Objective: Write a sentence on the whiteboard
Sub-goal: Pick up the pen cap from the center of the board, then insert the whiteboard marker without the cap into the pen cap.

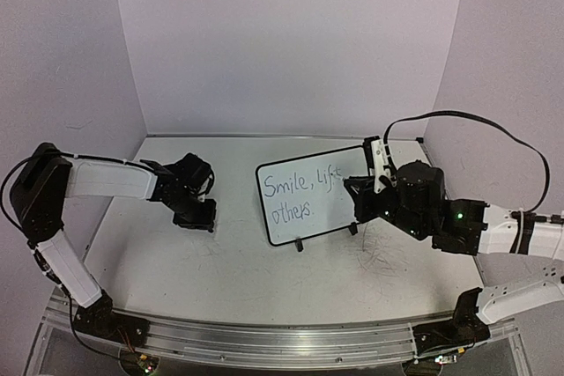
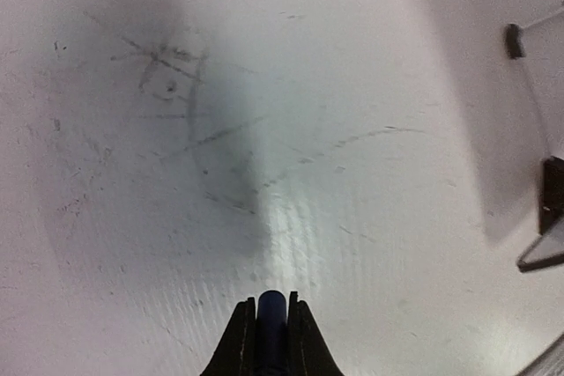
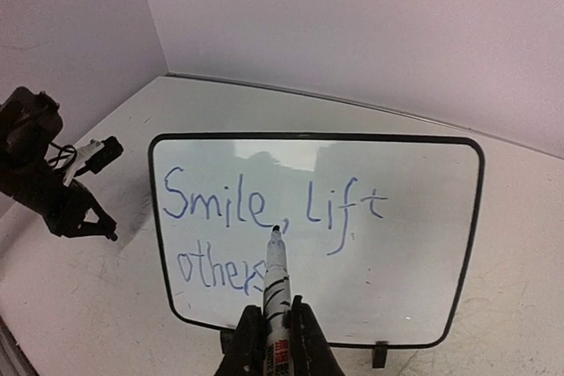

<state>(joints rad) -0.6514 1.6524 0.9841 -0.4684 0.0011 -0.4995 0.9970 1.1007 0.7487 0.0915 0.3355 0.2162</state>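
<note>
The whiteboard (image 3: 414,244) stands on its black feet at mid-table, also seen from above (image 1: 330,213). The sentence (image 3: 216,200) reads "Smile, lift" over "others" in thin blue marker strokes (image 1: 300,187). My right gripper (image 3: 276,307) is shut on a white striped marker (image 3: 276,275), whose tip shows in front of the comma. From above, this gripper (image 1: 370,184) and the marker (image 1: 376,165) overlap the board's right edge. My left gripper (image 2: 271,305) is shut on a dark blue cap (image 2: 271,319) and hovers over the table left of the board (image 1: 198,217).
The white tabletop (image 2: 220,129) carries faint grey scuffs and scribbles. Purple walls close the back and both sides. The left arm (image 3: 40,173) shows at the left of the right wrist view. Two black feet (image 2: 553,193) of the board sit at the left wrist view's right edge.
</note>
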